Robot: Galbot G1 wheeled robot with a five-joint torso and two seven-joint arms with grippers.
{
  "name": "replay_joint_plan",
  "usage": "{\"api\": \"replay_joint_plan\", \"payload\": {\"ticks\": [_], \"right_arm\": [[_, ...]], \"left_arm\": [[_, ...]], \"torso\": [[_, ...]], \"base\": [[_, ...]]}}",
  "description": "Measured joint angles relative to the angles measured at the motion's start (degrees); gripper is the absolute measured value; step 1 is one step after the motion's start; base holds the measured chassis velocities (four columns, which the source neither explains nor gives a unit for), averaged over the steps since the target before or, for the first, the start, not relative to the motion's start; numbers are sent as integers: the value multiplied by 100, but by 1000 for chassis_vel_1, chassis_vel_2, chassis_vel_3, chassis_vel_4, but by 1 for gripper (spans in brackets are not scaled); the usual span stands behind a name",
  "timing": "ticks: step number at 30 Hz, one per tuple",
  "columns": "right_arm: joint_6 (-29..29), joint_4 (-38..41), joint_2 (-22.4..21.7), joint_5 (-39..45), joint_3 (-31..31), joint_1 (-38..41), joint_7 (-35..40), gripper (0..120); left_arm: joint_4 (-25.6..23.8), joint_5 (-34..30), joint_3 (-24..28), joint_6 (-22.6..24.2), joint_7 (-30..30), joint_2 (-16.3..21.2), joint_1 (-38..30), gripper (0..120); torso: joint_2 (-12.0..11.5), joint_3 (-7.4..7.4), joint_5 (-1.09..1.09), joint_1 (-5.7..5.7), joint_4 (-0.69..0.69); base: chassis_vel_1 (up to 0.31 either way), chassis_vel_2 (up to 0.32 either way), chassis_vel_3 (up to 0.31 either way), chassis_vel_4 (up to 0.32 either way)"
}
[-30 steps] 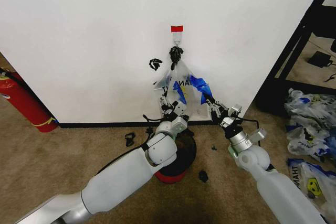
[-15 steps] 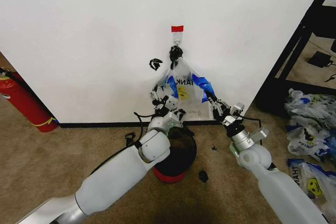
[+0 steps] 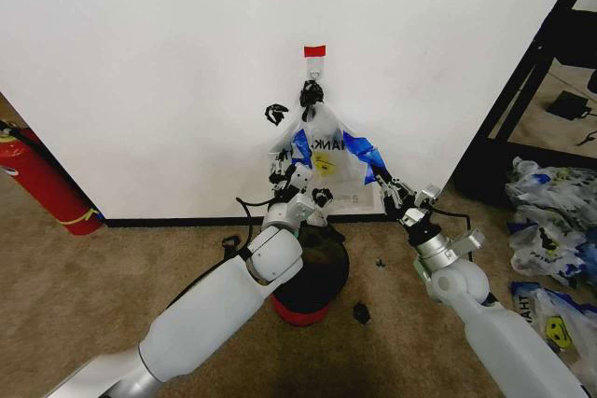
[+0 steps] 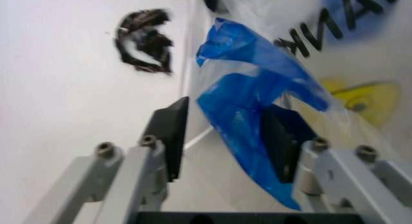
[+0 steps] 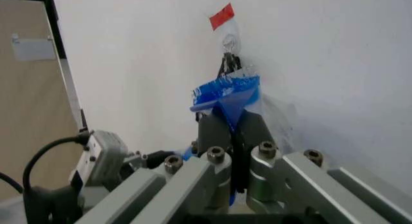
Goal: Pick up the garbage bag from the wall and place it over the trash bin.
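The garbage bag [image 3: 322, 151] hangs from a small hook [image 3: 315, 69] on the white wall [image 3: 168, 72], under a strip of red tape [image 3: 314, 50]. Its blue print and yellow smiley face me. My left gripper [image 3: 284, 172] is at the bag's left edge. In the left wrist view it [image 4: 225, 132] is open, with a blue fold of the bag [image 4: 251, 103] lying between the fingers. My right gripper [image 3: 387, 185] is at the bag's lower right corner, shut [image 5: 233, 120] on a pinched blue fold [image 5: 226, 91]. The trash bin [image 3: 322, 272], black with a red bottom, stands on the carpet below, partly behind my left arm.
A red fire extinguisher [image 3: 37, 179] leans by the wall at the left. A black shelf frame [image 3: 532, 81] stands at the right, with a pile of printed plastic bags [image 3: 550, 221] on the floor. Small black scraps [image 3: 361, 312] lie near the bin.
My left gripper has moved up and left to the bag's left edge. The right gripper has drawn its corner slightly to the right, so the bag is spread wider.
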Motion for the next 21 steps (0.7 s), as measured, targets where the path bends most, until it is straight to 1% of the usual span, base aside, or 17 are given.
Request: {"api": "replay_joint_plan", "payload": {"ticks": [3, 4, 5, 6, 7, 10, 15, 17, 21], "right_arm": [[5, 12, 1, -1, 3, -41, -16, 0], [5, 14, 3, -2, 2, -48, -20, 0], [5, 16, 8, -4, 2, -55, -22, 0], [5, 16, 8, -4, 2, -55, -22, 0], [5, 16, 15, -8, 2, -61, -23, 0], [5, 19, 27, -22, -7, -77, -23, 0], [7, 83, 21, -52, 1, -154, -43, 0], [9, 169, -5, -64, 42, -257, -156, 0], [8, 390, -83, -166, 150, -652, -403, 0]], "left_arm": [[-79, 16, -129, -56, 0, 12, 78, 25], [-93, 17, -160, -75, 1, 16, 93, 23], [-109, 18, -201, -101, 3, 23, 110, 19], [-109, 18, -201, -101, 3, 23, 110, 19], [-130, 19, -265, -143, 11, 29, 138, 12], [-168, 15, -387, -238, 40, 34, 187, 1], [-295, -111, -556, -408, 66, 33, 299, 0], [-491, -231, -701, -493, 71, 27, 451, 0], [-1038, -545, -1088, -532, 97, 14, 919, 0]], "torso": [[0, 0, 0, 0, 0], [0, 0, 0, 0, 0], [0, 0, 0, 0, 0], [0, 0, 0, 0, 0], [0, 0, 0, 0, 0], [0, 0, 0, 0, 0], [0, 0, 0, 0, 0], [0, 0, 0, 0, 0], [0, 0, 0, 0, 0]], "base": [[0, 0, 0, 0], [0, 0, 0, 0], [0, 0, 0, 0], [0, 0, 0, 0], [0, 0, 0, 0], [0, 0, 0, 0], [0, 0, 0, 0], [0, 0, 0, 0], [0, 0, 0, 0]]}}
